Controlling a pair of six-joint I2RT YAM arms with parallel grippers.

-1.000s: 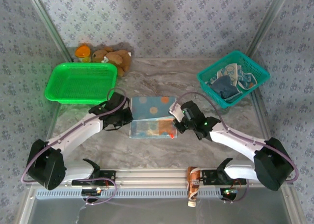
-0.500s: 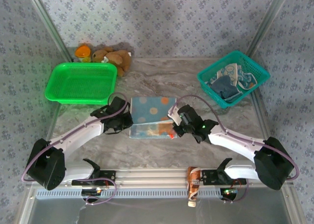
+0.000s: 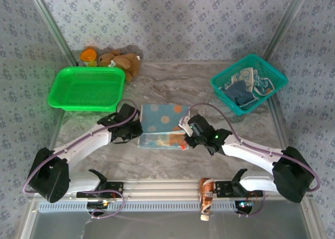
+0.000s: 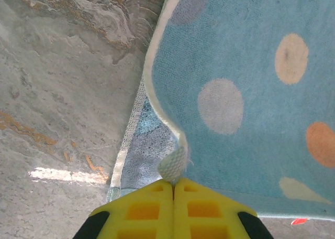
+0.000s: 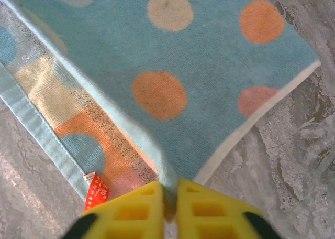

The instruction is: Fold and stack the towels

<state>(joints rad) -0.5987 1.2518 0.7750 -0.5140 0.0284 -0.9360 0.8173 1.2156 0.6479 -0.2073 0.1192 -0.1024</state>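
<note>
The towel (image 3: 161, 125) is laid at mid-table, folded over once, its long axis run left to right between the 2 arms, each as near as the other. Its left corner is pinched in the closed left gripper (image 4: 173, 182). Its right corner is set between the barely parted jaws of the right gripper (image 5: 168, 185); whether it is gripped cannot be told. The lower layer is seen uncovered on the near side

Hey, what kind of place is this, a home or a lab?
Probably a lab test cell, not a home: left arm and right arm bolted to a marble-look table, wallpapered panels around it, green basket and teal basket.
</note>
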